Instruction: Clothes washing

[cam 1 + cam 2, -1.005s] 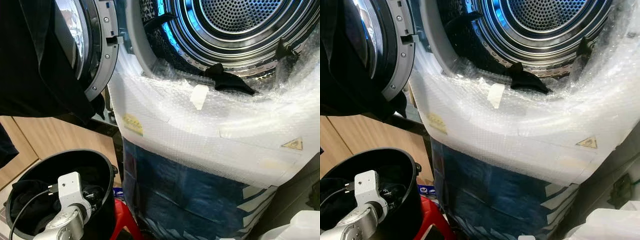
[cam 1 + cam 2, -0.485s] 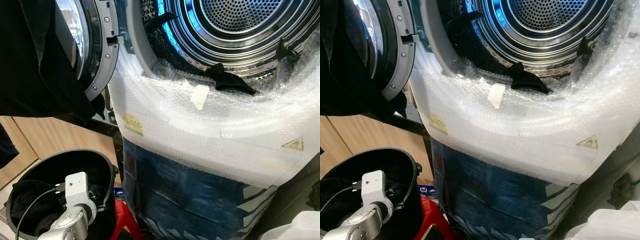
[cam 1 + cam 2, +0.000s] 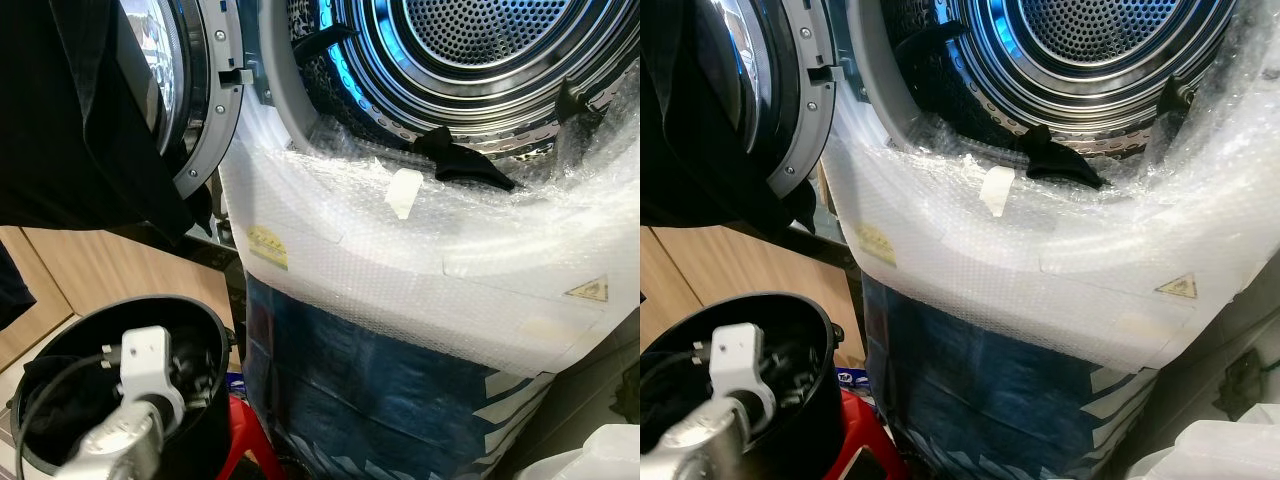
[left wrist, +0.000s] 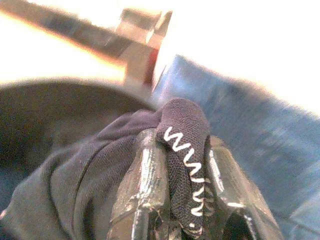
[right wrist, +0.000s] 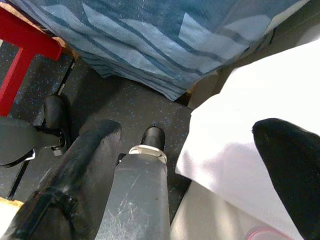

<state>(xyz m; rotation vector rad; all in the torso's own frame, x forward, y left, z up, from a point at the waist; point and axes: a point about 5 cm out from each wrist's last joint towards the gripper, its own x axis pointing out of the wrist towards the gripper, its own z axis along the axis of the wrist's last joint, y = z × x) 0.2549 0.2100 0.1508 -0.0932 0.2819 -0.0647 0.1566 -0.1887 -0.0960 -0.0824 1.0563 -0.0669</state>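
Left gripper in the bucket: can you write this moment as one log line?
left gripper: shut on dark garment | over round black bucket | washing machine drum: open | right gripper: open, idle

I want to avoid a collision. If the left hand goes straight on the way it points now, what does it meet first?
Probably the blue-wrapped washer front, just past the bucket rim. The left hand holds dark cloth; depth is unclear.

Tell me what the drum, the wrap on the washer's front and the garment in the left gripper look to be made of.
Drum: shiny metal, likely stainless steel, going by the rows of perforations and bright reflections.
Wrap: clear plastic bubble wrap, with a dimpled, glossy surface.
Garment: dark, matte knit fabric with white lettering, pinched between the left gripper's fingers; the fibre cannot be told.
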